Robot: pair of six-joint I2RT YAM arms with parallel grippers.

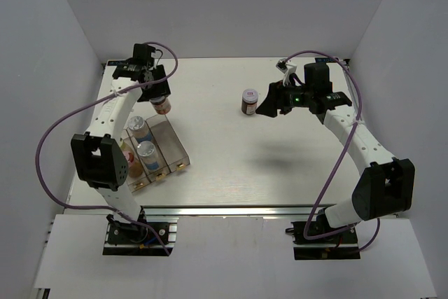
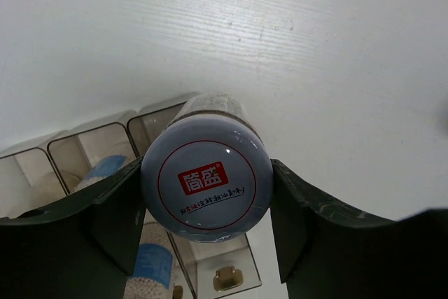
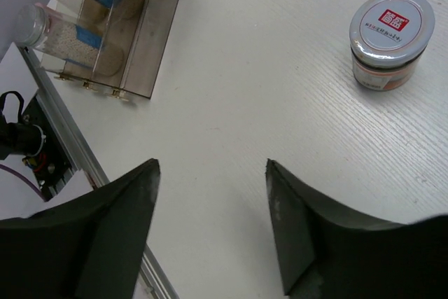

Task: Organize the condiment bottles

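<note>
Inside the tray (image 1: 175, 146) stand perhaps four jars (image 1: 145, 150) (two silver-lidded); left jaws pinch a grey-lidded jar (image 2: 206, 180), right jaws spread.

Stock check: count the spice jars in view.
5 at least: one jar held in the left gripper, one on the table near the right gripper, two silver-lidded in the tray's middle compartment, one beside them, partly behind the left arm, which may hide more.

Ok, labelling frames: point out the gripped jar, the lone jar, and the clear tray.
gripped jar (image 2: 206, 181): left wrist view, lid centre.
lone jar (image 3: 390, 22): right wrist view, lid centre.
clear tray (image 3: 150, 33): right wrist view, side wall.
</note>
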